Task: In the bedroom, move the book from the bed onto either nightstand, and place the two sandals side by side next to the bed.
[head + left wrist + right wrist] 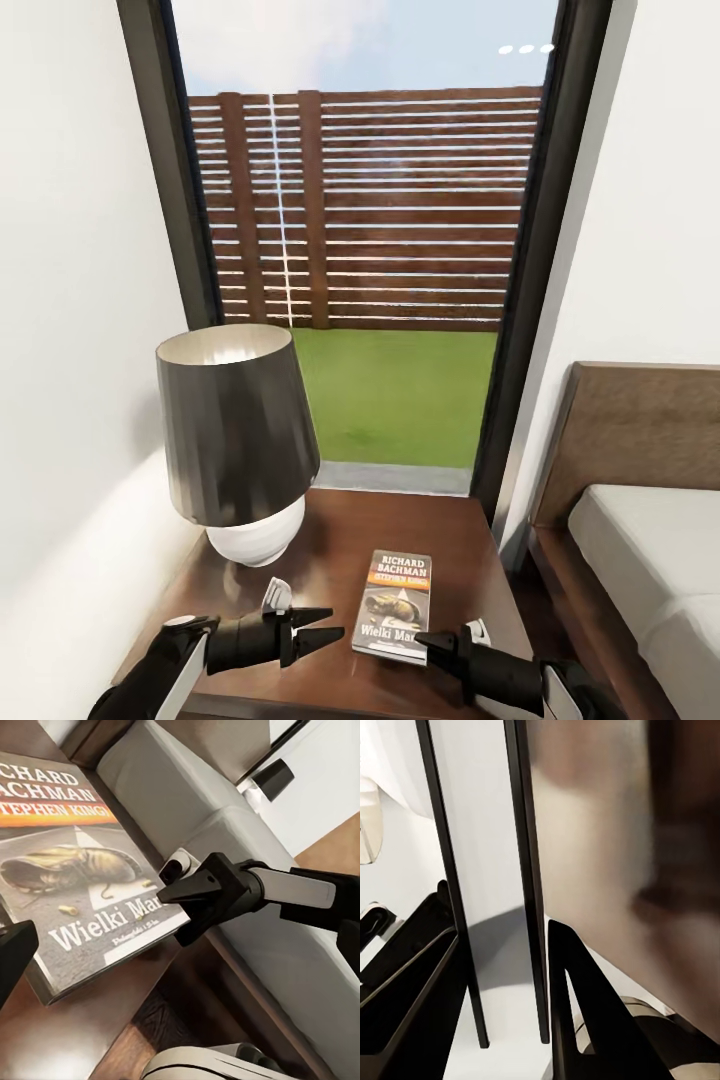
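The book (396, 606) is held by the right gripper just above the nightstand (330, 540). It looks light, thin and bendable; better to pinch its edge. Left gripper (322, 625) has jaws apart, empty; right gripper has the book between its jaws.

L gripper (325, 623) jaws apart | R gripper (428, 642) holding the book, both low

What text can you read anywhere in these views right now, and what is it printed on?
All readable text is on the book held in the right gripper over the nightstand:
"RICHARD BACHMAN": white lettering at the head of the cover.
"STEPHEN KING": on the orange band below it.
"Wielki Mar...": white title near the foot of the cover; its end is hidden behind the right claw.
A small line under the title is too small to read.
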